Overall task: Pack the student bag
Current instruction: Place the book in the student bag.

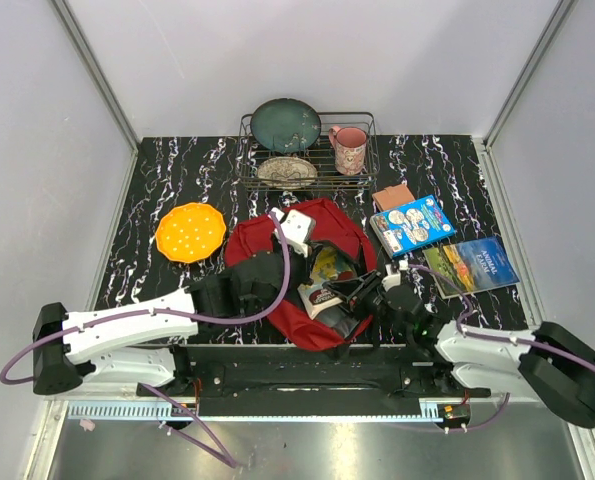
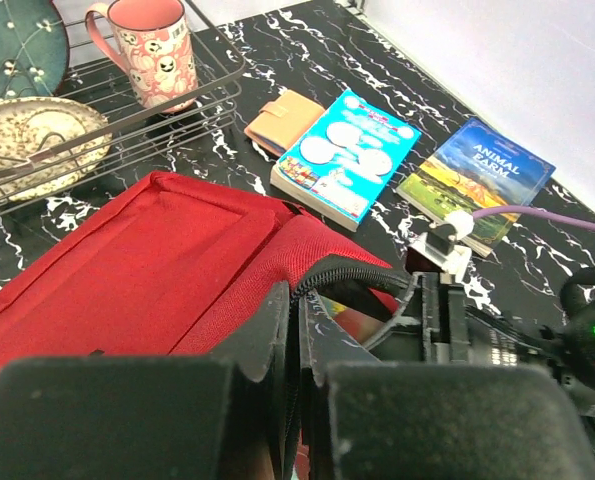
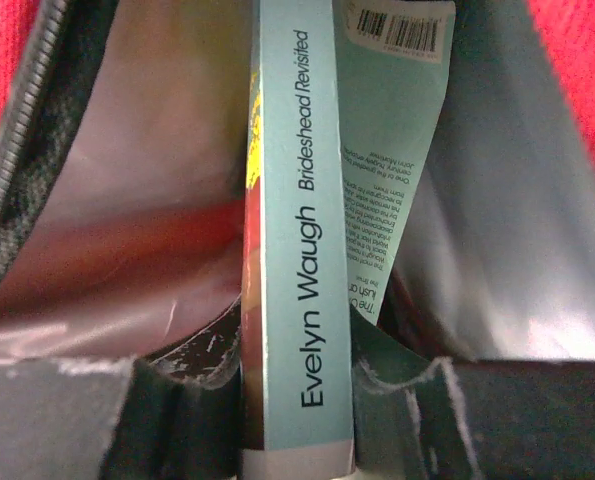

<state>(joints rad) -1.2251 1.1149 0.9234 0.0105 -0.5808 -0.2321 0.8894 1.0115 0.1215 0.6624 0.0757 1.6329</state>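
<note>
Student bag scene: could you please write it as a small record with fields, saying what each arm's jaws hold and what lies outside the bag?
bag: red student bag, mouth open toward the arms
left jaws: shut on the bag's zipper edge
right jaws: shut on the Brideshead Revisited book, inside the bag's mouth
outside bag: blue book, Animal Farm book, tan wallet, orange plate
wire rack: green plate, patterned plate, pink mug

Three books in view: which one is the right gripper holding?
The Brideshead Revisited paperback, pinched in the right gripper inside the open student bag. Animal Farm and the light-blue book lie flat on the table, untouched.
</note>
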